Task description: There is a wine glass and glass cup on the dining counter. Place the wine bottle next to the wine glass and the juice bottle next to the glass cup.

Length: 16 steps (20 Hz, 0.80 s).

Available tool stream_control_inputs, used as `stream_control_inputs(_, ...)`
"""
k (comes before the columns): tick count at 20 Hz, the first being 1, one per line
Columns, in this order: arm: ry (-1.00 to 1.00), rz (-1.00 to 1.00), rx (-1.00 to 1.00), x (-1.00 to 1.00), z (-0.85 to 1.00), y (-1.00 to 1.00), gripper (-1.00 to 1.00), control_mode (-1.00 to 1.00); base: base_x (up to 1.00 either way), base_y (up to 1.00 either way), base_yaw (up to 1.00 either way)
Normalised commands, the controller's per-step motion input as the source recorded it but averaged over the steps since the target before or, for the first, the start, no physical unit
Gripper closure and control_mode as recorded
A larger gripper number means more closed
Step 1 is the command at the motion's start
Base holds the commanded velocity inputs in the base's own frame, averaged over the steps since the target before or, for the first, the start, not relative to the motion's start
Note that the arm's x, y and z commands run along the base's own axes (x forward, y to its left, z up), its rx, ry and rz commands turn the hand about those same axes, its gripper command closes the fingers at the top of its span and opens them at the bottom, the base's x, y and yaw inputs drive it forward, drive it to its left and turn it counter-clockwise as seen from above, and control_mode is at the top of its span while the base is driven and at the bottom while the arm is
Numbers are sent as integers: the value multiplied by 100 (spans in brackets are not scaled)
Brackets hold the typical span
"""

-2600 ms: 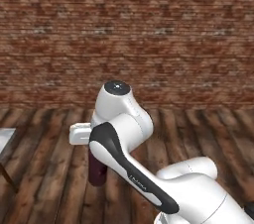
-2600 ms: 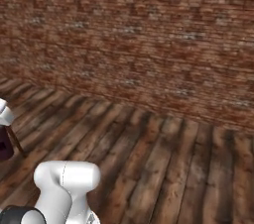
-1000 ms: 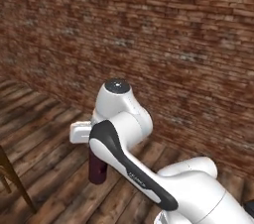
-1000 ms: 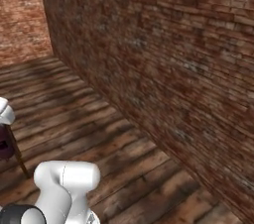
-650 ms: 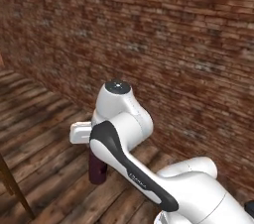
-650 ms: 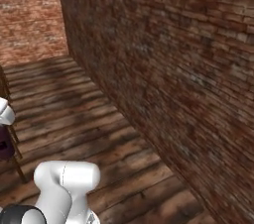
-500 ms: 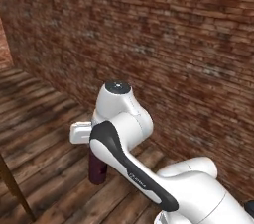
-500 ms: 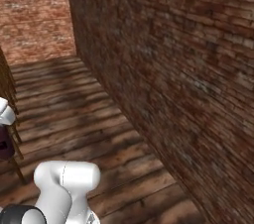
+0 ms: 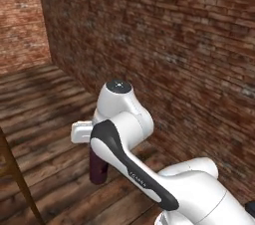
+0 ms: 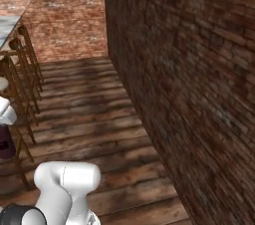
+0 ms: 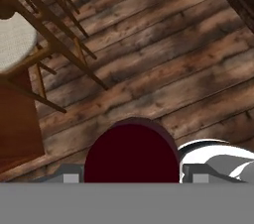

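The juice bottle (image 9: 98,168) hangs below the white hand, well above the plank floor (image 9: 45,114), its dark maroon body upright and partly hidden behind the arm in the left base view. From the hand camera its wide dark-red cap (image 11: 131,154) sits right at the bottom, dead centre, between the two grey finger bases at either side of it. The gripper (image 11: 131,178) appears clamped on the juice bottle, though the fingertips themselves are hidden by the cap. In the right base view a sliver of the same maroon bottle (image 10: 6,145) peeks in at the left edge, just under the white hand.

A brick wall (image 9: 164,45) runs close by on the bottle's right. To the bottle's left, wooden chairs (image 10: 20,69) stand in a row, and a pale round chair seat (image 11: 15,39) shows in the hand view up and to the left of the cap. Beyond the chairs, a corner of the marble counter (image 10: 9,25) shows at the far left, well apart from the bottle. A red-brown wood panel (image 11: 17,114) sits under that seat.
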Motion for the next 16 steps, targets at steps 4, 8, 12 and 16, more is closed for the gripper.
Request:
stream_control_inputs(4,0,0,0,0,0,0,100,100,72,-15,41)
stream_control_inputs(8,0,0,0,0,0,0,100,100,75,-23,35)
stream_control_inputs(12,0,0,0,0,0,0,100,100,77,-26,33)
stream_control_inputs(16,0,0,0,0,0,0,100,100,74,-29,32)
